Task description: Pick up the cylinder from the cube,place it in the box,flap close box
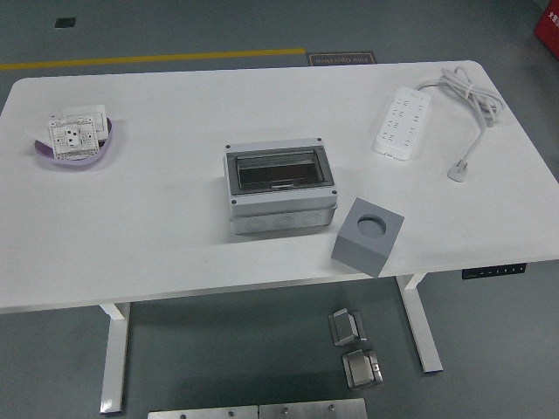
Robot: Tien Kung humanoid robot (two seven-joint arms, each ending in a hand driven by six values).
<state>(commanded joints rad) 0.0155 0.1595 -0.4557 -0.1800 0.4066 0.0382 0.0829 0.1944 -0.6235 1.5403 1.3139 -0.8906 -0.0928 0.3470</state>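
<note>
No robot hand appears anywhere in this overhead view, so neither hand's state can be told.

At the centre of the white worktop [157, 218] sits a pale grey box [280, 189] with a smoky see-through flap [279, 169] lying shut over its top. What is inside cannot be made out through the dark flap. Just beside the box, at its front right corner, stands a darker grey cube [367, 236], turned at an angle and close to the near edge. A round hole [371, 227] shows in the cube's top face; whether a cylinder sits in it cannot be told.

Far to the left, a shallow purple bowl [77, 153] holds white wall socket plates [73, 133], stacked loosely and jutting past its rim.

At the far right lies a white power strip [403, 121], its thick white cable [472, 96] looping towards the right edge and ending in a plug [458, 172] flat on the surface.

The worktop stands on white legs [114, 358] over a grey-green floor. A yellow line [153, 58] crosses the floor beyond the far edge. Below the near edge, two small metal parts [355, 349] lie on the floor, with a metal plate [258, 409] at the bottom of the view.
</note>
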